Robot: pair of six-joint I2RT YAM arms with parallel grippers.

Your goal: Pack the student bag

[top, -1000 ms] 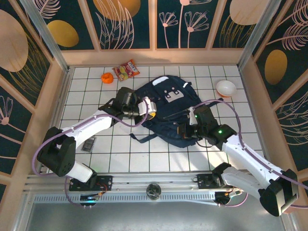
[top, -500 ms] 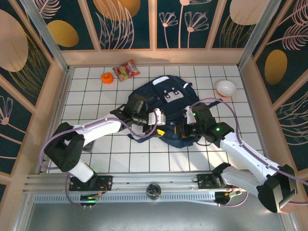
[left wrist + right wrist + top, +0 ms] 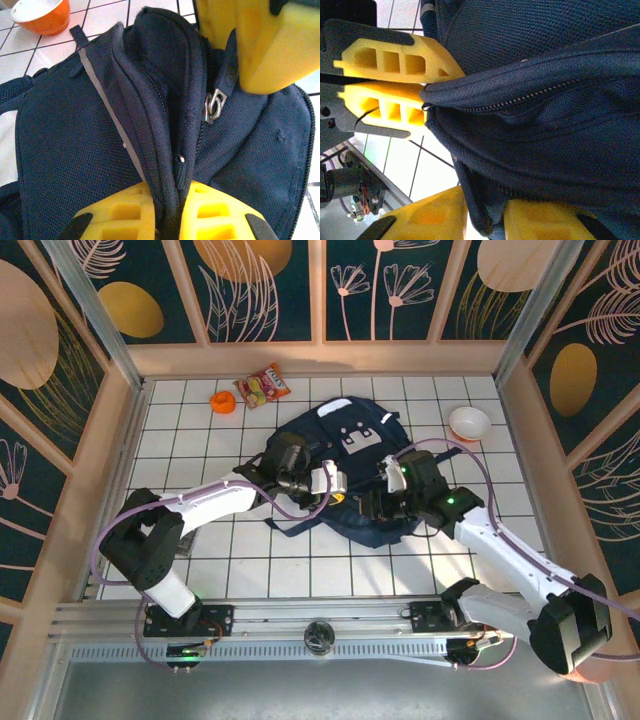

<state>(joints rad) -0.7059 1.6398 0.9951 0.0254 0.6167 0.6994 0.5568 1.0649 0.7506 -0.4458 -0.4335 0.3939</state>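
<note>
The floor of this cell is a white tiled table [image 3: 300, 575] with dark grid lines. It is boxed in by timber-framed wall panels [image 3: 260, 290] painted deep navy with gold ovals and pale pink leaf and flower outlines. A ribbed metal rail [image 3: 320, 615] runs along the near edge, where the two arms are bolted.

The student bag [image 3: 345, 425] lies flat near the middle of the tiles, with its grey buckle patches towards the back wall. The left gripper [image 3: 167, 215] has its yellow fingers pressed tight on a raised fold of navy fabric beside the zip, and a metal zip pull [image 3: 214, 105] hangs just beyond. The right gripper [image 3: 485, 210] stands opposite at the same seam. Its fingers are narrow with a fold of the bag loosely in the gap, and they are part open, not yet nipping it.

At the back left lie a red and yellow snack packet [image 3: 262, 387] and a small orange object [image 3: 222, 401]. Any print on the packet is too small to read. A bowl [image 3: 469, 422], white inside and orange outside, sits at the back right, well apart from the bag.
</note>
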